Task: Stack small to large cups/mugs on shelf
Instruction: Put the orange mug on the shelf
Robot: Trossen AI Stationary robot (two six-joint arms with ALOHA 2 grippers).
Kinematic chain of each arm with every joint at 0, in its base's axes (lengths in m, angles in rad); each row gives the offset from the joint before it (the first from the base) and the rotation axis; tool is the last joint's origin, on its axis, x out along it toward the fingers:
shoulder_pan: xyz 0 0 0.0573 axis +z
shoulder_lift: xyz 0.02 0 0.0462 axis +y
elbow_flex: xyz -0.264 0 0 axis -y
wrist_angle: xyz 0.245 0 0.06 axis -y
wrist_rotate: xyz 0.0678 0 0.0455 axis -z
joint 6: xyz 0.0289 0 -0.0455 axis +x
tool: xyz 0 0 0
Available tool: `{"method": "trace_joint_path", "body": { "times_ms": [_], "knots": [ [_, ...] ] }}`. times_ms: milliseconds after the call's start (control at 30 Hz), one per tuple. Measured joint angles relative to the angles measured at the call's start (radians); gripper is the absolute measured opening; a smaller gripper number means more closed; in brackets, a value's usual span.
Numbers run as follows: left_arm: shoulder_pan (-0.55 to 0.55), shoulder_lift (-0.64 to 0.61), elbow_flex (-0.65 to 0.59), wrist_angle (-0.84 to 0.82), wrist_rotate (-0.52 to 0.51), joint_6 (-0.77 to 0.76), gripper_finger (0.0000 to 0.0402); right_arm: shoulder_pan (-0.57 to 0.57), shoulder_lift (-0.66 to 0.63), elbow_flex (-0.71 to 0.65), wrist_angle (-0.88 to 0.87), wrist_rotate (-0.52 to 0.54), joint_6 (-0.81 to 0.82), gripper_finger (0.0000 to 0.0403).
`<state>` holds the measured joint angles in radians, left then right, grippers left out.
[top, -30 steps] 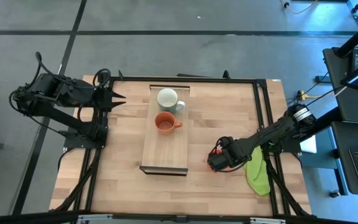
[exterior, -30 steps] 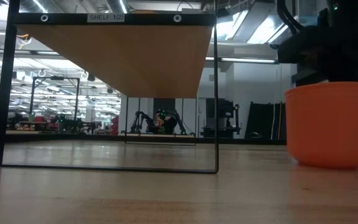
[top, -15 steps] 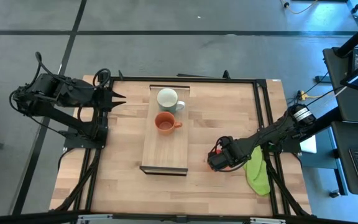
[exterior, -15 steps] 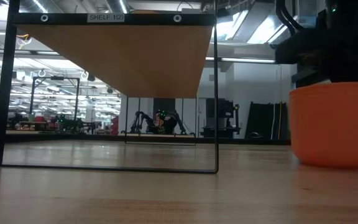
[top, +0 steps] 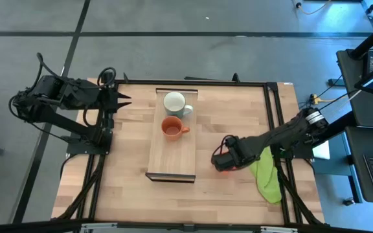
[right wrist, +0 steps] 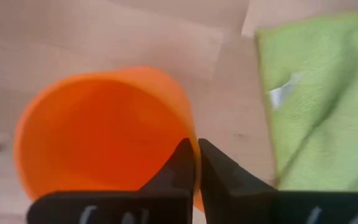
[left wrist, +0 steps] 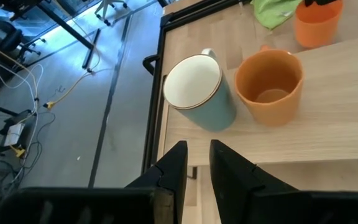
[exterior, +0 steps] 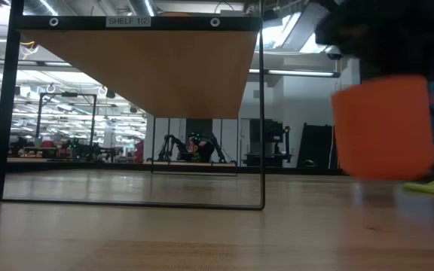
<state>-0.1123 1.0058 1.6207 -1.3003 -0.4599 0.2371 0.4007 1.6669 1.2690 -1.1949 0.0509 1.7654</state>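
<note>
The shelf point(top: 171, 155) is a long light-wood plank raised on a black frame. On it stand the pale mug point(top: 175, 103) at the far end and the brownish-orange mug point(top: 171, 127) just nearer. Both show in the left wrist view: pale mug point(left wrist: 197, 93), orange mug point(left wrist: 269, 87). My right gripper point(top: 220, 160) is just right of the shelf's near end, shut on the small orange-red cup point(right wrist: 104, 130), which hangs above the tabletop point(exterior: 383, 124). My left gripper point(top: 123, 100) waits left of the shelf's far end, a narrow gap between its fingers point(left wrist: 180, 163). My right gripper pinches the cup's wall at the rim point(right wrist: 190, 144), one finger inside the cup and one outside. The fingers come from above, pointing down. The cup stays upright, mouth up, its bottom lifted clear of the table.
A green cloth point(top: 264, 175) lies on the table right of the cup, near the right frame rail. The shelf's black frame legs point(exterior: 262, 113) stand between the cup and the space under the plank. Bare wood table point(top: 128, 175) lies left of the shelf.
My right gripper has risen and gone toward the shelf, a little toward the table's far edge. The orange-red cup, which stood on the table, has come up with it and now hangs clear, still upright.
</note>
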Motion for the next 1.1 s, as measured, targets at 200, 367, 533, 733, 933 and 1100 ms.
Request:
{"method": "trace_joint_path", "body": {
  "times_ms": [200,367,533,733,933,1100],
  "knots": [
    [0.008,0.003,0.0,0.0,0.002,0.0,0.0063,-0.061,0.001,0.213,-0.275,0.003,-0.091,0.0023],
    [0.008,0.003,0.0,0.0,0.018,0.0,0.0063,-0.109,0.0,0.419,-0.38,0.055,-0.183,0.0009],
    [0.008,0.001,-0.014,0.018,0.017,0.0,0.0063,-0.164,0.009,0.568,-0.375,0.115,-0.247,0.0019],
    [0.008,-0.013,-0.124,0.038,0.003,0.0,0.0063,-0.209,0.081,0.68,-0.374,0.121,-0.383,0.0015],
    [0.008,-0.019,-0.242,0.096,0.008,0.004,0.0063,-0.246,0.182,0.864,-0.369,0.098,-0.511,0.0017],
    [0.007,-0.043,-0.265,0.213,0.045,0.015,0.0063,-0.257,0.286,1.059,-0.368,0.071,-0.604,0.0017]
  ]
}}
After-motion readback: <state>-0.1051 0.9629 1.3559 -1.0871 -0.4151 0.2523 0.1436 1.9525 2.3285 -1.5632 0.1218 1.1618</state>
